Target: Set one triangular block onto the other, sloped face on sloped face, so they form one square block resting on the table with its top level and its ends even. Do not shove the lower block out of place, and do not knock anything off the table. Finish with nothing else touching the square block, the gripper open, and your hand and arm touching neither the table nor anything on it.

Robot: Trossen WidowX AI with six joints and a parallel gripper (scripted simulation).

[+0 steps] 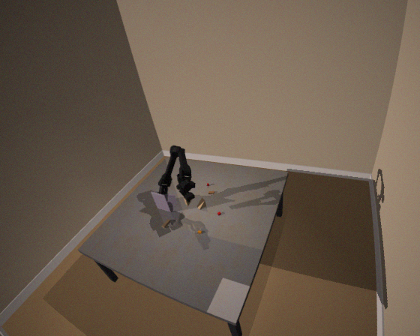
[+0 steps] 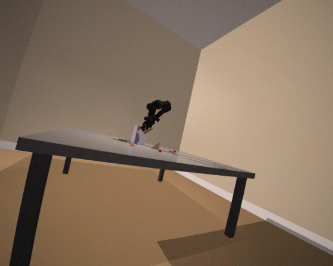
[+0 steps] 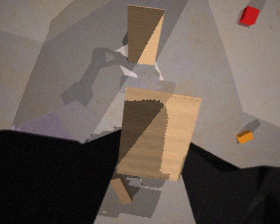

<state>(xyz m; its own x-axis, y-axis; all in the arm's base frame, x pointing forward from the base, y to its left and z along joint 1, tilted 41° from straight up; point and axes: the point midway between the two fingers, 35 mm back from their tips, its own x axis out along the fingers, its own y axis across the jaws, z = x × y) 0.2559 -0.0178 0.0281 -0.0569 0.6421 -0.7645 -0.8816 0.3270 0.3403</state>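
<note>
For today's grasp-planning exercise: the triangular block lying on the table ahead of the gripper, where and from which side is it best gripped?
Probably by its two flat triangular ends. The triangular block on the table rests on a flat face with its slope up, so come from above, fingers either side. The gripper holds the other triangular block in the same way.

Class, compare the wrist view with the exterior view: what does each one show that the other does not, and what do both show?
Only the wrist view shows the held triangular block from above, with its wide faces, and its line-up with the second triangular block ahead. Only the exterior view shows the whole arm, the table on its legs, and the held block lifted above the table top while the second rests on it. Both show the pincer shut on one triangular block, the lilac box, and small red and orange pieces.
</note>
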